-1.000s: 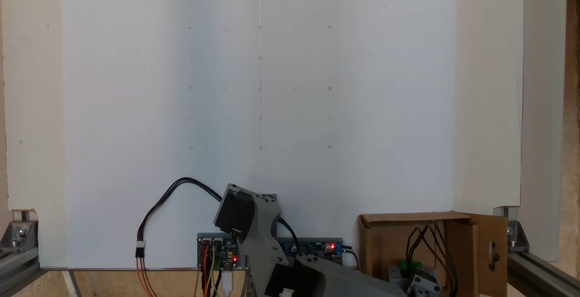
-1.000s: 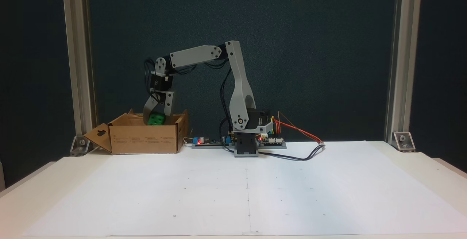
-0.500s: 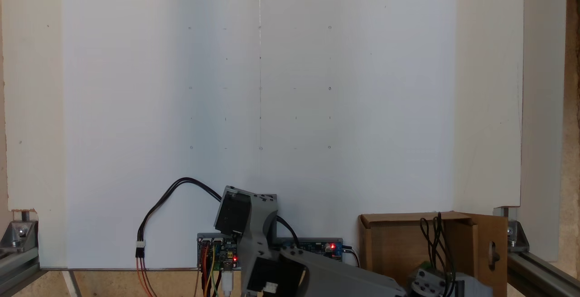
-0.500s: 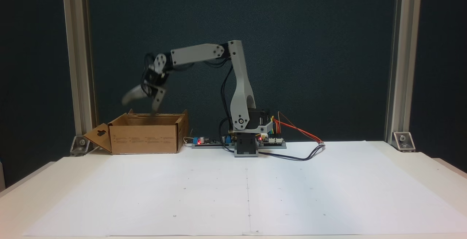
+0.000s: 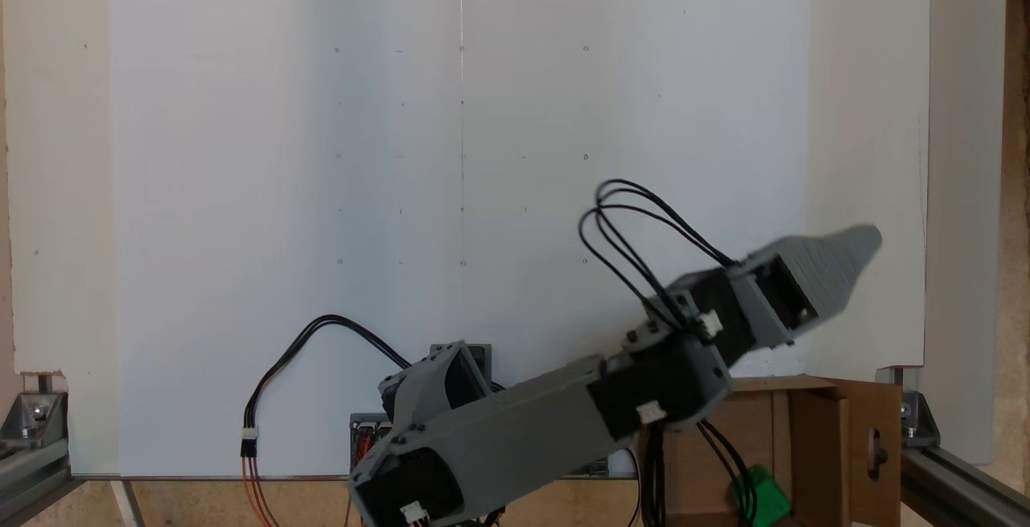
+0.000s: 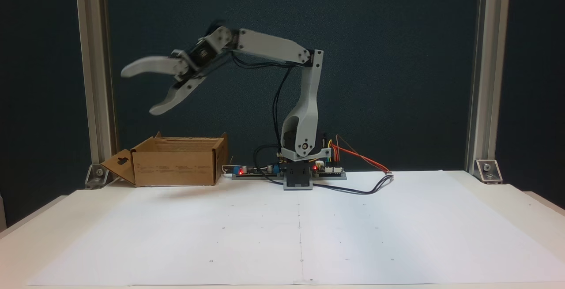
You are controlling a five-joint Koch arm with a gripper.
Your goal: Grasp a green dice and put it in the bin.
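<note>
Hanging high above the box, the claw is spread wide and holds nothing, its two grey jaws pointing away from the arm's base toward the left of the side-on fixed view. Down in the box lies the green die, resting on the box floor near the flap with the handle slot, partly crossed by the arm's black cables. From above, the claw juts past the far wall of the box, over the white paper that covers the worktop. Beside the box, on the arm's side, sit the circuit boards, red lights glowing.
</note>
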